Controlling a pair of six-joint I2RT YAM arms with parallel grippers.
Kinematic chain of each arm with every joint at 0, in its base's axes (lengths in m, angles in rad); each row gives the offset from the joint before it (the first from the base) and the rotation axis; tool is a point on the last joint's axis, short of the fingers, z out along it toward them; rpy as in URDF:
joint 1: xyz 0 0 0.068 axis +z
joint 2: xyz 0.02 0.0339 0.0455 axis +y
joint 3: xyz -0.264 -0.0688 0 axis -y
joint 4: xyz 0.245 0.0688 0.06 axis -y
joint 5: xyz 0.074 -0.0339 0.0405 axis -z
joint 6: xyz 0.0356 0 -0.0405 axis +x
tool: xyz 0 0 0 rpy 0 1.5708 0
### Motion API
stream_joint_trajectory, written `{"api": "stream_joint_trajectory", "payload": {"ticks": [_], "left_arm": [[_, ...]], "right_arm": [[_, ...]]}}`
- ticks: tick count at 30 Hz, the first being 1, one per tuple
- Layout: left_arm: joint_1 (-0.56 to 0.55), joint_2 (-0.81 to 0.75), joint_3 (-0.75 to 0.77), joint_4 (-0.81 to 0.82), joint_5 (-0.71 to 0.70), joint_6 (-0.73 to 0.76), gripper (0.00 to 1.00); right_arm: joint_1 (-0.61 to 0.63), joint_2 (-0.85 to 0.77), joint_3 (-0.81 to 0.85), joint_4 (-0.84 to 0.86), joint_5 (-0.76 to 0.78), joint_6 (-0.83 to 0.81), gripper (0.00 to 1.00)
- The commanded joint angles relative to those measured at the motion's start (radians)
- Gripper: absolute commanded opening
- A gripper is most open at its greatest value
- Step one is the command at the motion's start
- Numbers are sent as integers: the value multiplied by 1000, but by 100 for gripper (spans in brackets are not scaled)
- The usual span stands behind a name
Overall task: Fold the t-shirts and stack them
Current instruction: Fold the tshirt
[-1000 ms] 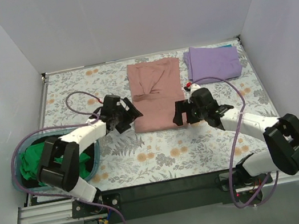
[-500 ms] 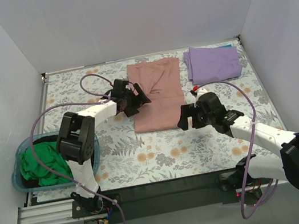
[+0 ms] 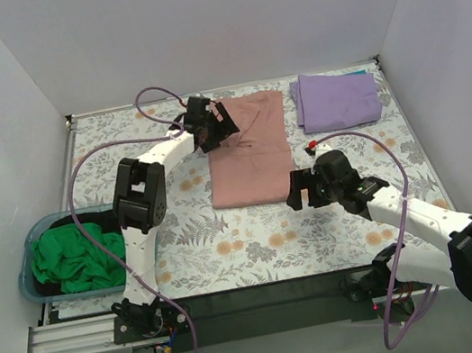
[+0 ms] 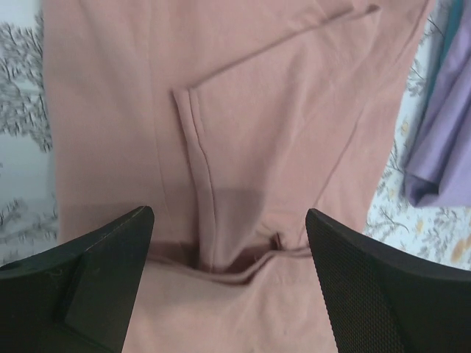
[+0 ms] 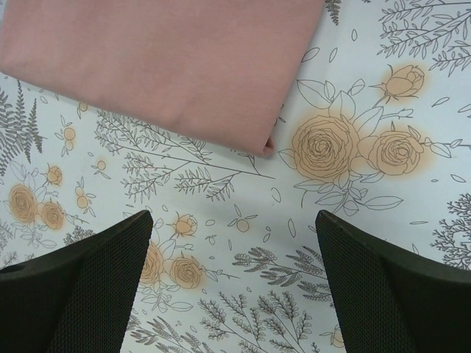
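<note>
Since a second ago your left gripper [image 3: 213, 126] has travelled from the near-left edge of the dusty-pink t-shirt [image 3: 245, 152] up to its far-left part, and your right gripper [image 3: 298, 191] has backed toward you, off the cloth. Left jaws: spread wide, holding nothing; the wrist view shows pink fabric [image 4: 257, 110] with a folded sleeve seam between the fingers [image 4: 103, 272]. Right jaws: also wide apart and empty, over bare floral table cover [image 5: 331, 243], with the pink shirt's near-right corner [image 5: 162, 59] just beyond the fingertips [image 5: 88, 287]. The pink shirt lies as a long folded rectangle at the table's centre-back. The lavender-purple t-shirt [image 3: 336, 97] sits folded at the far right, just beside it but apart. The bright green t-shirt [image 3: 72, 257] lies crumpled in the teal basket [image 3: 26, 282] at the near left.
</note>
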Motion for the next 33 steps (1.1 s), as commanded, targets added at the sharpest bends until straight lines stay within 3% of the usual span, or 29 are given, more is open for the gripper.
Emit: {"api": "stream_joint_trajectory", "payload": {"ticks": [1,4,6,10,14,18,22,27,29,33], "left_arm": [[27,44,121,-107,-31,34,84],[28,15,181,-176,-22,45,84],[28,-83,151,-181,-19,43,87],[24,-322,-90,-102,-11,36,94],[19,-574,-510,18,-37,-36,96],[-4,-715,-734,31,-47,-105,96],[-42,-775,-848,41,-33,-127,96],[-53,-765,-913,69,-2,-156,82],[-64,-737,-923,103,27,-145,77],[-72,-645,-937,107,32,-164,59]], "right_arm": [[-6,-36,3,-19,32,-15,98],[-8,-46,14,-36,41,-9,98],[-9,-51,19,-39,40,1,98],[-9,-33,22,-38,40,46,99],[-14,15,42,-28,37,86,98],[-15,38,42,7,33,112,96],[-17,102,56,63,14,127,89],[-17,206,74,120,-32,152,79],[-17,256,76,164,-35,159,66],[-15,340,82,188,-37,178,55]]}}
